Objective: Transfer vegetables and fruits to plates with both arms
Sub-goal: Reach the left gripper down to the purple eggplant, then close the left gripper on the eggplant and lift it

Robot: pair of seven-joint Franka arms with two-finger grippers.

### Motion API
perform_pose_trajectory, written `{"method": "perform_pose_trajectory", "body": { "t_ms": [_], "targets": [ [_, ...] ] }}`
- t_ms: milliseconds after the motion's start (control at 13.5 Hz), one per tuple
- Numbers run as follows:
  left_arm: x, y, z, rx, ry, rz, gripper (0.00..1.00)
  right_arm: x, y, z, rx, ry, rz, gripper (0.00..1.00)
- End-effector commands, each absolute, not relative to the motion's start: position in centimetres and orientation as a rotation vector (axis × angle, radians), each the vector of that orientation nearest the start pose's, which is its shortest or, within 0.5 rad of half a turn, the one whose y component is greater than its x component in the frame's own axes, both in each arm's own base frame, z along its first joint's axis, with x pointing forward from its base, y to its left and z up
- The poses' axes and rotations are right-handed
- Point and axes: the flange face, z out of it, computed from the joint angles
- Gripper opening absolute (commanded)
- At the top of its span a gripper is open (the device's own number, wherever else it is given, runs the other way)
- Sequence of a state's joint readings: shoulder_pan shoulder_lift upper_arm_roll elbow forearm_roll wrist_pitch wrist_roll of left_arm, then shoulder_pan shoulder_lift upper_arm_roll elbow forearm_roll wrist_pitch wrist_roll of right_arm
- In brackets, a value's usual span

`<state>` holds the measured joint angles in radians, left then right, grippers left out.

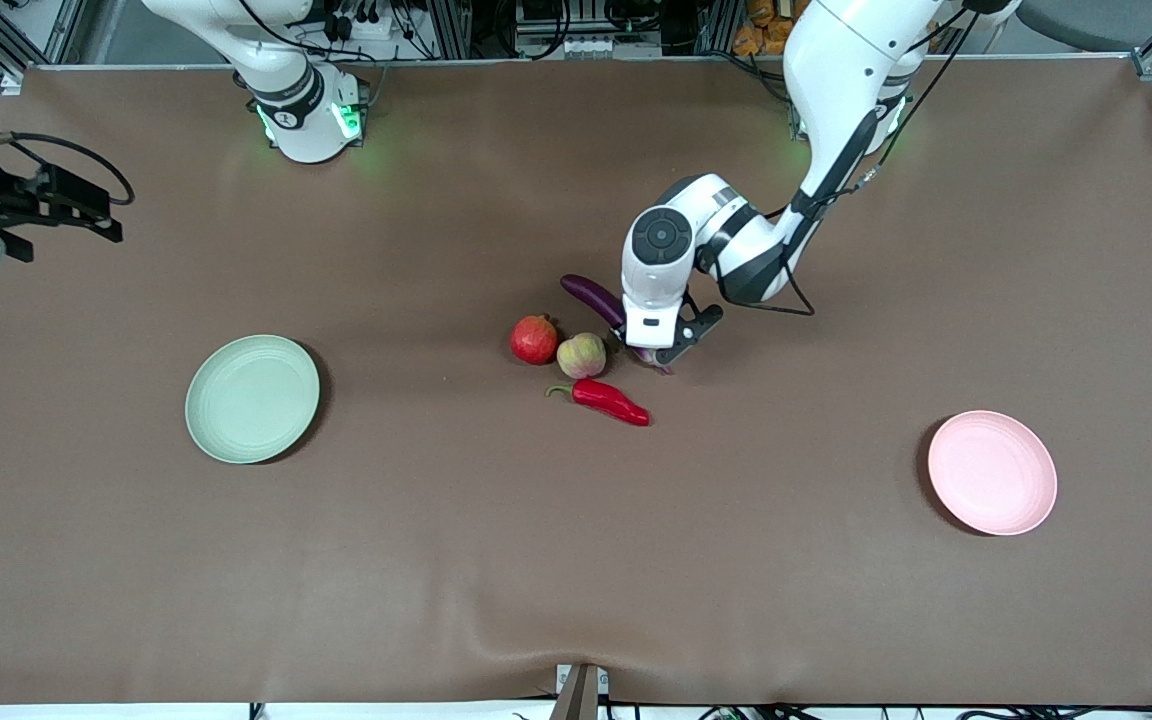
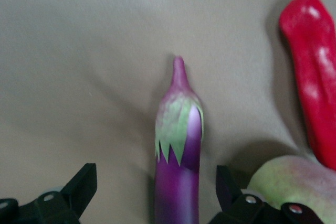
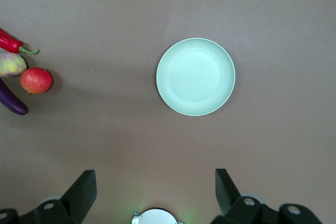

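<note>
The purple eggplant (image 1: 591, 295) lies mid-table beside the peach (image 1: 582, 355), the pomegranate (image 1: 534, 339) and the red chili (image 1: 611, 402). My left gripper (image 1: 661, 360) is down over the eggplant's stem end, open. In the left wrist view the eggplant (image 2: 178, 171) lies between the open fingers (image 2: 79, 187), which are apart from it; the chili (image 2: 312, 93) and peach (image 2: 289, 182) lie beside it. My right gripper (image 1: 96, 215) waits open and empty, high over the right arm's end of the table. The green plate (image 1: 252, 398) and pink plate (image 1: 992, 472) hold nothing.
The right wrist view looks down on the green plate (image 3: 196, 76), the pomegranate (image 3: 36, 80), peach (image 3: 10, 64), chili (image 3: 10, 43) and eggplant (image 3: 13, 103). The right arm's base (image 1: 306, 110) stands farther from the front camera than the green plate.
</note>
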<state>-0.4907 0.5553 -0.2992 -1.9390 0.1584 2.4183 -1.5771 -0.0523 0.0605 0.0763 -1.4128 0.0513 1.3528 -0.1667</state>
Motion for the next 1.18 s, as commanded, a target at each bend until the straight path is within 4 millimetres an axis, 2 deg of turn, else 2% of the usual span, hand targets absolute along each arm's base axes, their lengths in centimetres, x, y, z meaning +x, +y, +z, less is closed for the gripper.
{"method": "perform_pose_trajectory", "body": {
  "t_ms": [0,148,222,296,444,518,592,665,813,887,961,1109],
  "targets": [
    [42.3,-43.6,20.1,-2.951,-1.12,0.059,1.0,55.1,1.5,65.1,-3.065,-0.306,0.161,1.0],
    [42.2,-44.0,19.8,-2.967,-1.172,0.051,0.99,56.1,0.5,64.6,-3.074,-0.276,0.124,1.0],
    [42.0,-44.5,19.3,-2.981,-1.191,0.052,0.89,57.2,-0.3,63.0,-3.089,-0.263,0.147,1.0],
    [41.8,-44.6,19.0,-2.985,-1.19,0.055,0.77,58.6,-0.6,60.5,-3.089,-0.256,0.202,1.0],
    [41.6,-44.5,18.0,-2.983,-1.16,0.051,0.44,58.9,-0.8,58.9,-3.092,-0.252,0.268,1.0],
    [41.5,-44.4,17.5,-2.981,-1.142,0.048,0.33,59.1,-0.7,57.8,-3.085,-0.235,0.317,1.0],
    [41.5,-44.4,17.5,-2.982,-1.138,0.047,0.14,59.5,-0.3,56.9,-3.077,-0.244,0.333,1.0],
    [41.7,-44.3,17.7,-2.982,-1.14,0.044,0.0,60.0,0.1,55.8,-3.07,-0.2,0.356,1.0],
    [43.1,-43.4,19.8,-2.994,-1.152,0.004,0.0,60.3,1.6,54.6,-3.075,-0.076,0.391,1.0],
    [44.5,-42.2,21.4,-2.986,-1.162,-0.018,0.0,60.3,2.4,54.6,-3.071,-0.034,0.397,1.0],
    [46.1,-40.4,23.1,-2.977,-1.13,-0.038,0.0,60.3,3.2,54.4,-3.056,-0.002,0.402,1.0],
    [49.5,-35.3,26.1,-2.958,-1.013,-0.048,0.0,60.5,4.8,53.7,-3.014,0.049,0.42,1.0]
  ]
}}
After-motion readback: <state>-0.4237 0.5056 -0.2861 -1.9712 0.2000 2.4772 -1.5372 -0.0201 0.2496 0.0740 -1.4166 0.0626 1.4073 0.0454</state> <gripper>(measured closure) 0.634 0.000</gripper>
